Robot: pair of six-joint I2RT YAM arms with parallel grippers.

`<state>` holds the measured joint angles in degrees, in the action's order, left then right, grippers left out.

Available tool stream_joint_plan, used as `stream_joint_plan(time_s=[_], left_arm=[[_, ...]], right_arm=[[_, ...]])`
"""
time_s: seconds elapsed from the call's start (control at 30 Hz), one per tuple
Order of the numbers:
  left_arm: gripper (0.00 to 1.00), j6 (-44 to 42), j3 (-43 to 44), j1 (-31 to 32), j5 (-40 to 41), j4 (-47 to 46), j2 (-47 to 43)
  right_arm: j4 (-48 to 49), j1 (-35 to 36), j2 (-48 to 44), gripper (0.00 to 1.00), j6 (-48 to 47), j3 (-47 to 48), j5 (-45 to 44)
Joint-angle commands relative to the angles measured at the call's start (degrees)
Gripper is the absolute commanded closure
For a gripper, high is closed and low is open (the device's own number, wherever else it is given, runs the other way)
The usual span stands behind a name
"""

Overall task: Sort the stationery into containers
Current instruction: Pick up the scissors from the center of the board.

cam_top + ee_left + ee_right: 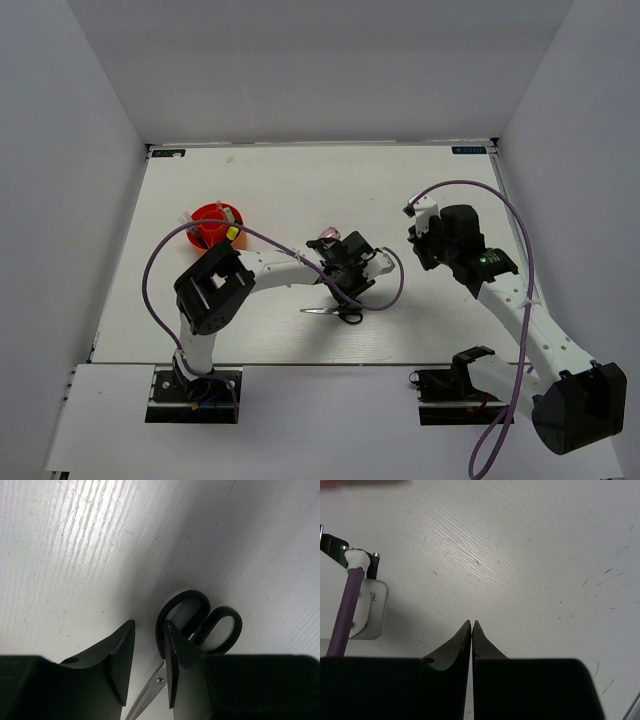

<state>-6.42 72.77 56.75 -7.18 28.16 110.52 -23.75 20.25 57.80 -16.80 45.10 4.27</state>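
Left gripper [343,292] is down over the black-handled scissors [335,313], and here's the relation that matters. In the left wrist view its fingers stand apart, one either side of the steel blades near the pivot, and the two handle loops poke out past the right-hand finger. A gap shows between the other finger and the metal, so nothing is clamped yet.

The scissors lie flat, long axis roughly across the table. The blades point toward the side of the round red-orange plastic pot [215,225] and the loops point away from it. Measured from that pot, they sit well off to the right and nearer the arm bases.

The left arm is plainly the closer one. The right gripper [471,630] hangs farther from the pot, beyond the scissors, fingers pressed together on nothing.

The surface is a white table [250,190], finely grained and flat, so the thin blades will be awkward to pinch. White walls enclose three sides, and I'd judge the carry to the pot has room.
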Motion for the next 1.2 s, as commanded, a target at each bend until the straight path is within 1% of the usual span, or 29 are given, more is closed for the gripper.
stream_joint_plan(time_s=[0.0, 0.27, 0.43, 0.47, 0.57, 0.63, 0.67, 0.8, 0.83, 0.9, 0.97, 1.0, 1.1, 1.17], left_arm=[[0.6, 0.3, -0.7, 1.3, 0.8, 2.9, 2.6], [0.6, 0.3, -1.8, 2.1, 6.0, 4.0, 3.7], [0.6, 0.9, -2.6, 2.2, 6.8, 3.7, 4.6], [0.64, 1.1, -3.1, 2.4, 6.8, 3.7, 5.0], [0.69, 1.4, -3.7, 2.3, 6.8, 3.1, 5.8], [0.76, 1.6, -4.0, 2.5, 6.8, 2.7, 6.1], [0.82, 1.9, -4.0, 2.4, 6.9, 2.8, 6.3], [0.93, 2.2, -4.7, 2.3, 6.9, 2.9, 5.9], [0.93, 2.2, -5.1, 2.4, 6.8, 3.0, 5.3], [0.98, 2.2, -5.8, 2.2, 8.8, 2.9, 4.6], [0.99, 2.3, -6.6, 2.1, 9.7, 2.9, 3.3], [0.99, 2.5, -6.9, 1.9, 9.7, 3.0, 2.4], [0.99, 3.0, -8.2, 1.2, 10.3, 3.2, -0.1], [0.99, 3.1, -8.8, 0.7, 10.6, 3.3, -2.1]], right_arm=[[1.4, -0.1, -1.1, 0.95, -0.3, -0.5, 0.2], [1.4, -0.3, -1.5, 0.95, -0.5, -0.5, 0.1], [1.6, -0.1, -1.8, 0.95, -0.5, -0.7, 0.1], [1.5, -0.5, -1.7, 0.95, -0.3, -0.5, 0.1], [1.5, -0.3, -2.3, 0.95, -0.3, -0.5, 0.1], [1.6, -0.4, -2.2, 0.95, -0.3, -0.8, 0.2], [1.5, -0.3, -2.2, 0.95, -0.4, -0.6, 0.2], [1.5, -0.3, -2.3, 0.95, -0.4, -0.6, 0.0], [1.6, -0.2, -2.4, 0.95, -0.4, -0.7, 0.0], [1.7, -0.6, -2.6, 0.95, -0.3, -0.8, -0.1], [1.9, -0.5, -2.6, 0.92, -0.4, -0.7, 0.0], [1.7, -0.3, -2.5, 0.77, -0.4, -0.7, 0.0], [1.7, -0.3, -2.7, 0.52, -0.3, -0.7, -0.1], [1.7, -0.5, -2.7, 0.5, -0.4, -0.6, -0.4]])
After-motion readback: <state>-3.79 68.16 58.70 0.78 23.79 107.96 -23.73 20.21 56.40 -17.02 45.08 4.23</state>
